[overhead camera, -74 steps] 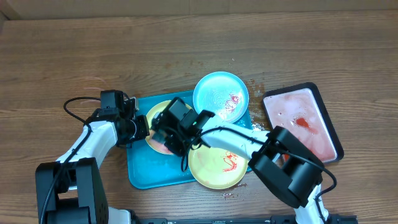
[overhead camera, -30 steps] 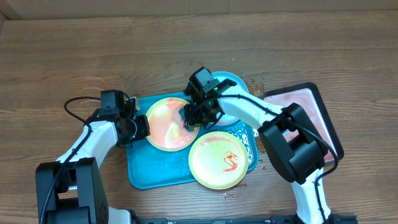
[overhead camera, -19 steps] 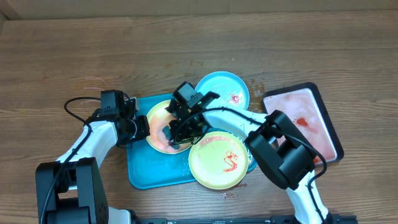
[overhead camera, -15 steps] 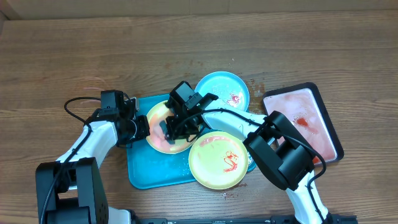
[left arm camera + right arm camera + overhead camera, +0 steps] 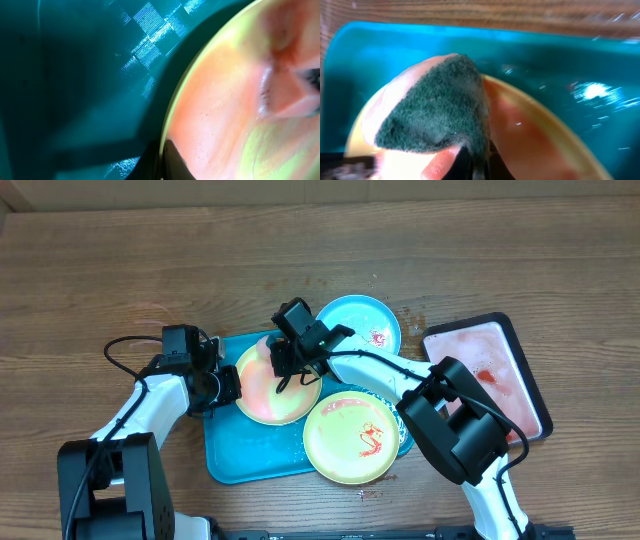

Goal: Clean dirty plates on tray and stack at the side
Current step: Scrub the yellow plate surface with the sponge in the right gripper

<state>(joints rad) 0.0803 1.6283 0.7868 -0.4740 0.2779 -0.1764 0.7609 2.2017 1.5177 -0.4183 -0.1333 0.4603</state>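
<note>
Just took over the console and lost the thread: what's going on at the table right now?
The left gripper pinches the left rim of a yellow-green plate on the turquoise tray. The right gripper holds a green-faced sponge against that plate, whose surface is smeared orange-red. A second yellow-green plate and a light blue plate both show red sauce. No stack has been started.
</note>
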